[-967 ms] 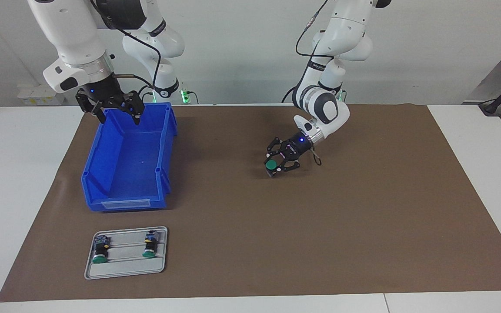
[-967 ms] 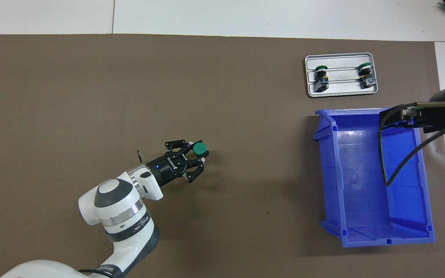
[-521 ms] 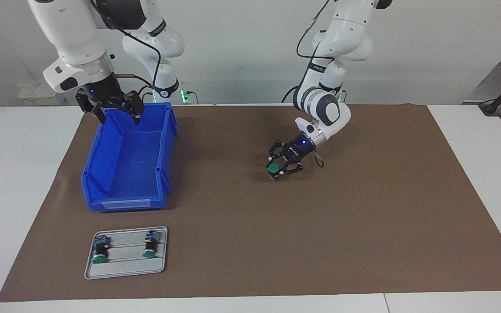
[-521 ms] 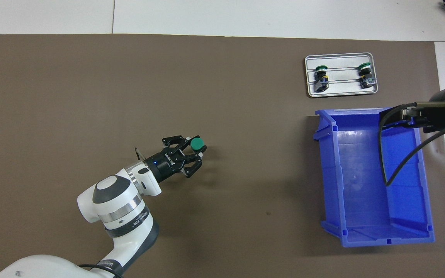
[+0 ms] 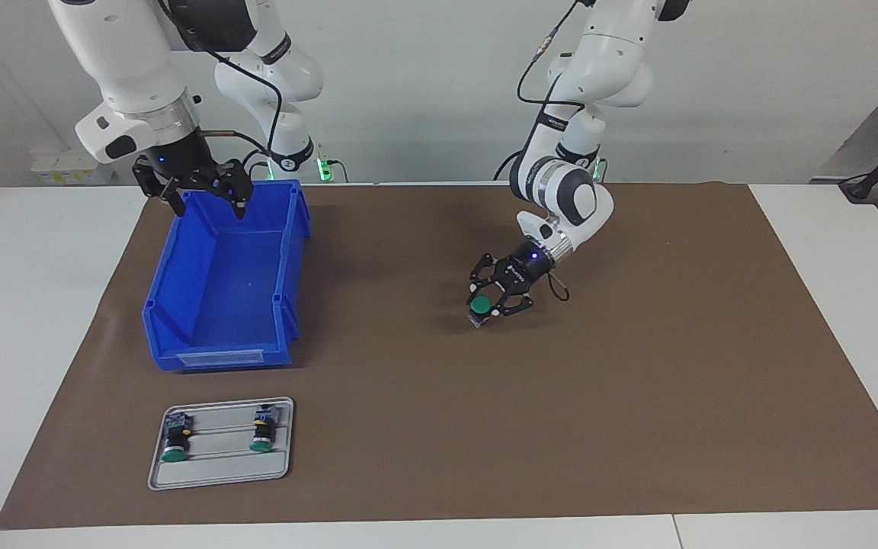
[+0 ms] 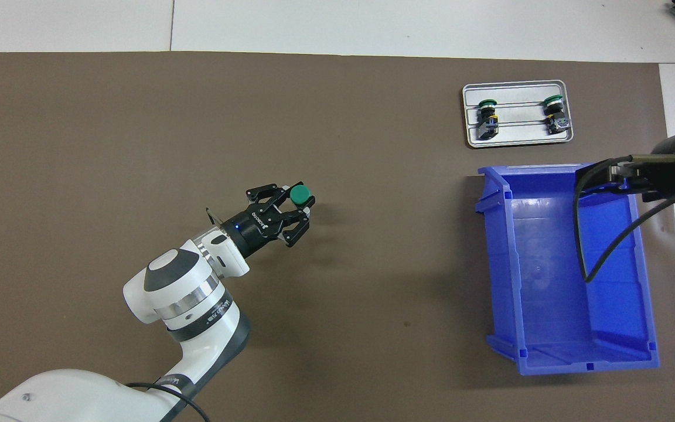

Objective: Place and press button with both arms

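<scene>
The right gripper [image 5: 203,201] is hanging with its fingers spread wide and nothing in them, over the blue bin. That arm is waiting.

The left gripper [image 5: 488,307] is holding the button [image 5: 480,306] with its green cap facing up. It is hanging low over the middle of the brown mat [image 5: 637,396], with the button's bottom end clear of the mat, or just touching; I cannot tell which.

Farther out than both grippers, the grey tray [image 5: 219,476] is holding two more buttons [image 5: 174,439] lying on their sides.

What could go wrong: the button is small and tall. If the left gripper is letting go while the button is leaning, the button could be tipping over. Then the right gripper could not be pushing down on the cap. Pushing off-center could also be knocking it sideways.
</scene>
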